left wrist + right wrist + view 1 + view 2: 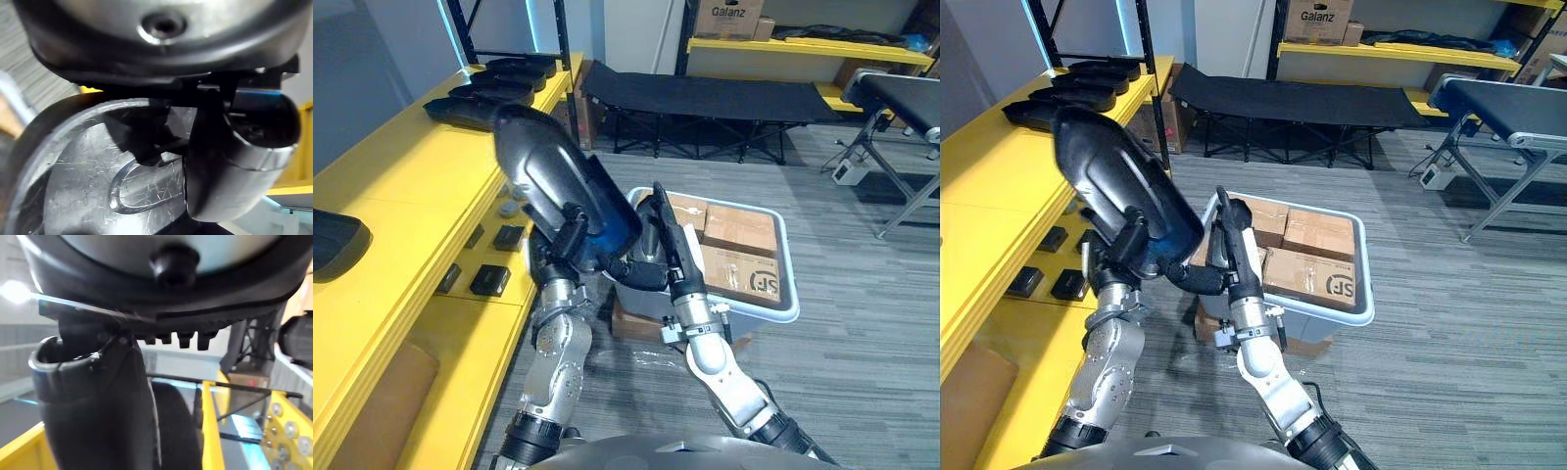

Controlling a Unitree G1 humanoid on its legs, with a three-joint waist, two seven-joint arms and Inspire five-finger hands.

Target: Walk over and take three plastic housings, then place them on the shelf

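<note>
Plastic housing [548,171], black and bulky, leans toward the yellow shelf [401,186], left hand [568,242] clamped round its base, right hand [670,245] open beside it.

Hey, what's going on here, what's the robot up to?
The robot holds one large black plastic housing up beside the yellow shelf. Its left hand grips the housing's lower end, while the right hand is open beside it. More housings already lie at the shelf's far end. A grey bin of cardboard boxes stands on the floor behind.
</note>
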